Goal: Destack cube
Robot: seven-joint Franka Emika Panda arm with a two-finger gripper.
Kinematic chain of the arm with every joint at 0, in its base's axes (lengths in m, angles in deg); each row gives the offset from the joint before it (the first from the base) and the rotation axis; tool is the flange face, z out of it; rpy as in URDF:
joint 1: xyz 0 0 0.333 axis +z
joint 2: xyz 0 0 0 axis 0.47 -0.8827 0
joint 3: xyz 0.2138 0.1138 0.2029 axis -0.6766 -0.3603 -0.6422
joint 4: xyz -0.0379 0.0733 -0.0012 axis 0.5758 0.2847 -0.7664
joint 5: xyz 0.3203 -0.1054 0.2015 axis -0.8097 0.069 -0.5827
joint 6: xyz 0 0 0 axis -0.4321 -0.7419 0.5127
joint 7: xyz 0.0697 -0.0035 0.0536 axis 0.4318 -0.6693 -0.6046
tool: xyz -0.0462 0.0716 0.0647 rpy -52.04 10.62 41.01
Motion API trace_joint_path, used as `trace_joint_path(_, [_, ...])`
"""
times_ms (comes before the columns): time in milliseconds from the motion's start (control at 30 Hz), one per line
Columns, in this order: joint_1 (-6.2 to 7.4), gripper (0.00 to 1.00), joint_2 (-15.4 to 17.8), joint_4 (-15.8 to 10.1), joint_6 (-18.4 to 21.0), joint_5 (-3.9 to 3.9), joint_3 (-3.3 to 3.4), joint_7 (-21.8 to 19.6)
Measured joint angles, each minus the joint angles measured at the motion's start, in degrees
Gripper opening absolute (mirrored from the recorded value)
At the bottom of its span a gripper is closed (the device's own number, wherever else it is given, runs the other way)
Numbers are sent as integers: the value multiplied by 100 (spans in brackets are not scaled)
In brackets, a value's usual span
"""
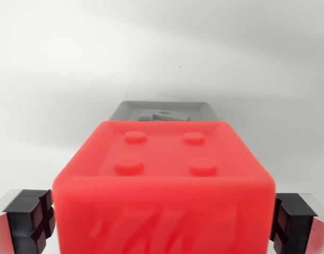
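Across the lower half of the frame sits the red cube (164,185), four studs on its top face, flanked by the black finger pads (30,219) of the gripper (164,225). Behind it, at centre, a grey cube (160,110) lies on the white table (56,79). Both pads press against the cube's sides, so the gripper looks clamped on it. Judging by this, the grasp is made; whether the cube is already lifted clear I cannot tell. Next comes carrying it aside and setting it down.
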Motion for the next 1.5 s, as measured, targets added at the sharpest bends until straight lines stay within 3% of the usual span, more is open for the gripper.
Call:
trace_joint_path(133, [2,100,-33,4,-32,0,3,0])
trace_joint_path(167, [2,0,-36,5,-37,0,4,0])
trace_joint_path(1500, [3,0,-11,9,-26,0,5,0])
